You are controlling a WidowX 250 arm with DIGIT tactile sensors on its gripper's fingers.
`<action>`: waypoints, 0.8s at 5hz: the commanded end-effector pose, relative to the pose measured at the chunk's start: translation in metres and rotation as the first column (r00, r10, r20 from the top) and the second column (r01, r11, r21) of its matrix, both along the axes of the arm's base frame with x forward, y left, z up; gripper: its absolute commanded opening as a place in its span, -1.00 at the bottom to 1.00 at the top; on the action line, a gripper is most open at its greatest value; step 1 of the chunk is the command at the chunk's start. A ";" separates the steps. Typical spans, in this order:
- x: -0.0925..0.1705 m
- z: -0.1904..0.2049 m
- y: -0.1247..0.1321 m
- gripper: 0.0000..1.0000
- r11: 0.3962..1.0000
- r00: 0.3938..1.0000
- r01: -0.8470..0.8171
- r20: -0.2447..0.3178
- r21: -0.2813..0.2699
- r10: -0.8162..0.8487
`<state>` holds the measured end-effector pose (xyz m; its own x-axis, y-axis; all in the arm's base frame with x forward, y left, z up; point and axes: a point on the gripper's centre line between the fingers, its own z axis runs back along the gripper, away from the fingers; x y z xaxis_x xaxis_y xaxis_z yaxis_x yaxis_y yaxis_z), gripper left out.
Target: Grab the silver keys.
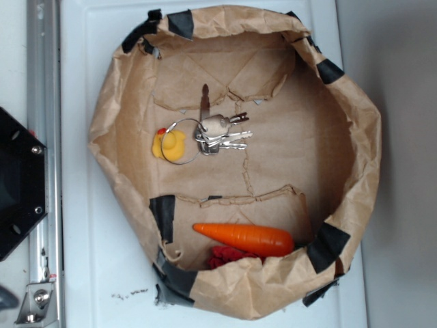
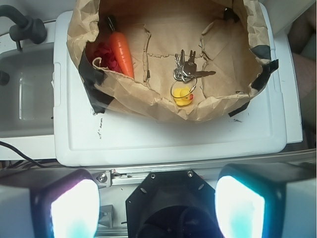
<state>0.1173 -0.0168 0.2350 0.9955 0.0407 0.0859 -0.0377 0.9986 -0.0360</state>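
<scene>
Keys [image 1: 220,134], shiny silver on a thin wire ring with a slim dark tag pointing off from the bunch, lie near the middle of the paper bag's [image 1: 355,130] floor. Duck [image 1: 171,145], yellow, sits just beside them inside the ring's loop, while the carrot [image 1: 246,237] and something red [image 1: 229,256], half hidden by the crumpled rim, lie well apart along one wall. Gripper [image 2: 157,206] hangs outside the bag over the white counter's [image 2: 163,139] edge, fingers [image 2: 74,208] spread wide with nothing between them, their tips cut off by the wrist view.

Soft even daylight, mild overall blur in the exterior view, glare off the silver keys [image 1: 220,134], fingertips [image 2: 74,208] blown out, glowing, defocused up close
</scene>
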 end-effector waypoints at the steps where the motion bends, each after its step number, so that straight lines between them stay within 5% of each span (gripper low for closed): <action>1: 0.079 -0.036 0.013 1.00 0.989 0.987 -0.150 -0.066 -0.007 0.149; 3: 0.121 -0.089 0.035 1.00 0.979 0.985 -0.171 -0.054 -0.115 0.166; 4: 0.128 -0.116 0.034 1.00 0.979 0.987 -0.158 0.016 -0.129 0.162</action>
